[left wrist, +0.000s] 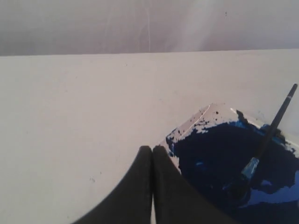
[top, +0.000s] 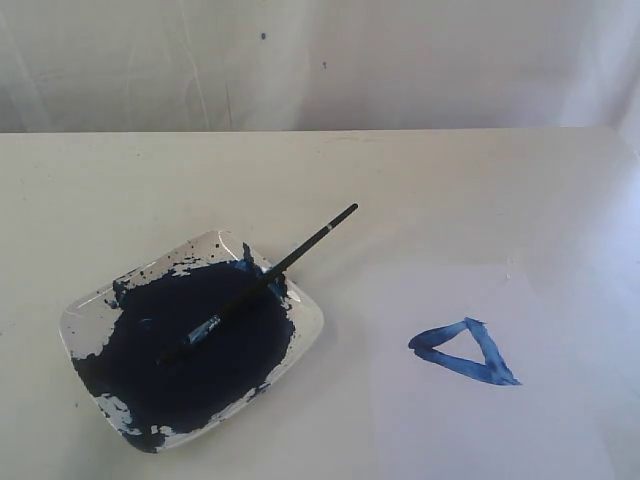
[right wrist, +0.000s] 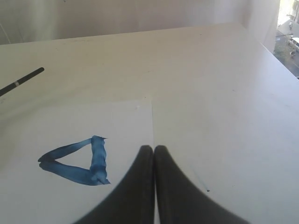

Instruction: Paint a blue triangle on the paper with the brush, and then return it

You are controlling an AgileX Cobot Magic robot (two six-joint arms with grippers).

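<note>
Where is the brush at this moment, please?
In the exterior view the brush rests left of centre, its tip in the paint dish, its handle over the far rim, left of the paper.

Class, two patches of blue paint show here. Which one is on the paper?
The blue triangle, a hollow medium-blue outline on the paper. The other is a dark pool filling the dish under the brush.
</note>
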